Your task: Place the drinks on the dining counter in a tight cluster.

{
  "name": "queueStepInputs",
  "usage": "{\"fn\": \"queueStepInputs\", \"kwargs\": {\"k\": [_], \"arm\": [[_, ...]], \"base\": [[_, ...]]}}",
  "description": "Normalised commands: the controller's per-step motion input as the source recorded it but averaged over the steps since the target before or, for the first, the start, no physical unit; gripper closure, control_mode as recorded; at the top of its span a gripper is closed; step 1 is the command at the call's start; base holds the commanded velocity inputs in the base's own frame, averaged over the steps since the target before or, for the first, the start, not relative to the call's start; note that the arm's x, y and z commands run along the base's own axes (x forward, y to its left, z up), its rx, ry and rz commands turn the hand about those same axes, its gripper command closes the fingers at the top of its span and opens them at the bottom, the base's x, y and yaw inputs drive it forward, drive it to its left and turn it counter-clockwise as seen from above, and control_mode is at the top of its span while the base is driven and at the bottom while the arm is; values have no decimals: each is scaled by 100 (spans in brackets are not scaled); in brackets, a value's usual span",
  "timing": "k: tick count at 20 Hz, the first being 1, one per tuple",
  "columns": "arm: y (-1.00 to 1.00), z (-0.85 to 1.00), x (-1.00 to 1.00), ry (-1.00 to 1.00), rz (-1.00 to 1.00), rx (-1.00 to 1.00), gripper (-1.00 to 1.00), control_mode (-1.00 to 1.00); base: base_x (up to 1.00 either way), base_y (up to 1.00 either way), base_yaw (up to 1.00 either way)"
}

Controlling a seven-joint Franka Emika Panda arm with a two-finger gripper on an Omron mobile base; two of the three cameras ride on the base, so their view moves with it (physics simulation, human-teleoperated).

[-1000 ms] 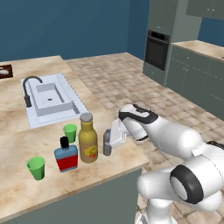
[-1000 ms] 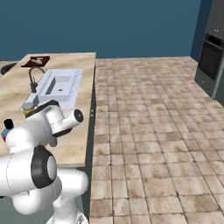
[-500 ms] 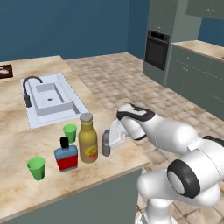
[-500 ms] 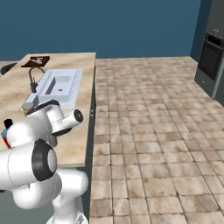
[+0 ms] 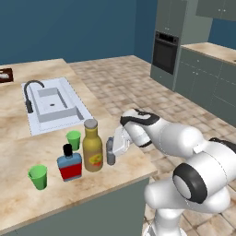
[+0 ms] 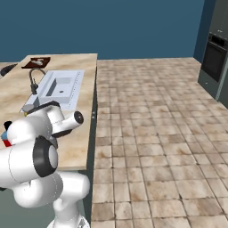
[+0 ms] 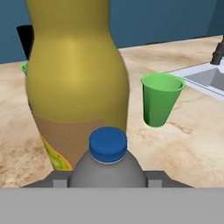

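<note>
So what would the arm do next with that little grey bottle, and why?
Probably let go and back the gripper away. The water bottle stands upright on the counter right beside the amber bottle, with the blue bottle on its other side, so the three drinks already look clustered. In the hand view the water bottle sits right against the amber one.

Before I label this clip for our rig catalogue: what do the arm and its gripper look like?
The arm is glossy white, built of rounded, bulbous segments, with dark grey to black rings and discs at the joints. A black-centred round cap sits on one link in the right base view. The gripper is a pale grey-white block with short fingers. No cables or markings are visible.
</note>
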Motion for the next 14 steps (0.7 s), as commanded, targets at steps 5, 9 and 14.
{"fn": "queueStepInputs", "kwargs": {"k": [5, 9, 14], "arm": [[0, 0, 0, 0, 0, 0, 100, -100], [0, 0, 0, 0, 0, 0, 100, -100], [0, 0, 0, 0, 0, 0, -100, -100]], "base": [[0, 0, 0], [0, 0, 0], [0, 0, 0]]}}
